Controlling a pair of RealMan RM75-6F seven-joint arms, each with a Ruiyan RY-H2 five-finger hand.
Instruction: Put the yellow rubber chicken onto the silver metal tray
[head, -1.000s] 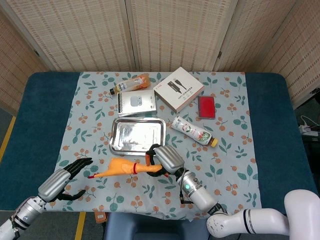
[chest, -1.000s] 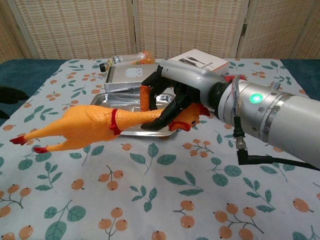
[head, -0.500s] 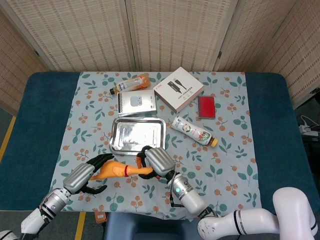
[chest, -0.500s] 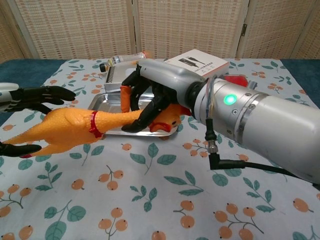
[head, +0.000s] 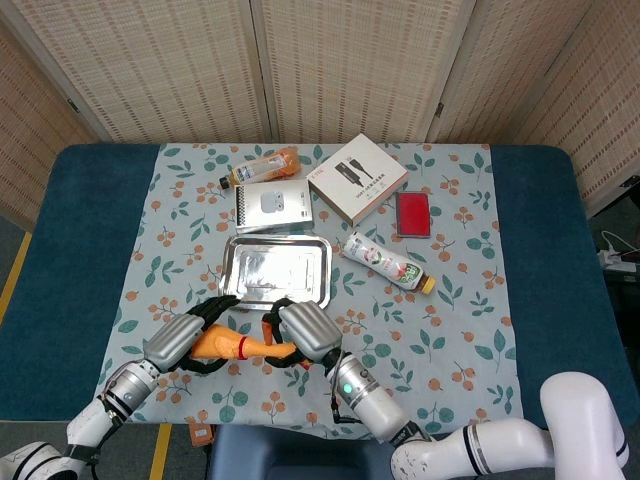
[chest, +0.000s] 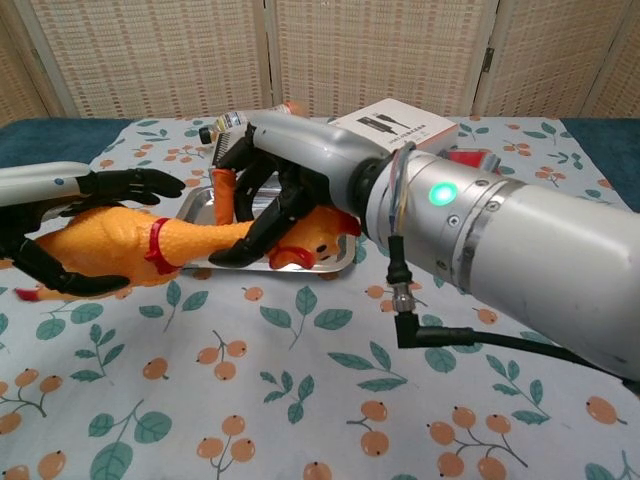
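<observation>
Yellow rubber chicken (chest: 130, 245) sits low over the desk (head: 70, 230), just in front of the silver metal tray (head: 275, 270), lying roughly sideways w/ head end toward the robot's right. Right hand (chest: 285, 190) grips the neck/head end: dark fingers (chest: 262, 225) wrap under and over the neck, red comb and orange beak poking out between them, right at the tray's near rim. Left hand (chest: 70, 230) is open around the body end, not yet gripping it: upper fingers held out straight past the chicken's far side, thumb curled underneath, so the body lies between them. Red collar band on the neck shows in the gap between the two hands. Whether the chicken touches the cloth or hangs just clear of it, can't tell.

Head view: both hands meet below the tray's front edge, chicken bridging them, orange body plainly visible between left hand (head: 185, 340) and right hand (head: 300, 330).

Behind the tray: grey box (head: 272, 207), white box (head: 357, 178), orange bottle (head: 262, 167), red card case (head: 413, 213); a white-labelled bottle (head: 388, 262) lies just right of the tray. Floral cloth (head: 450, 300) covers the middle of the desk.
</observation>
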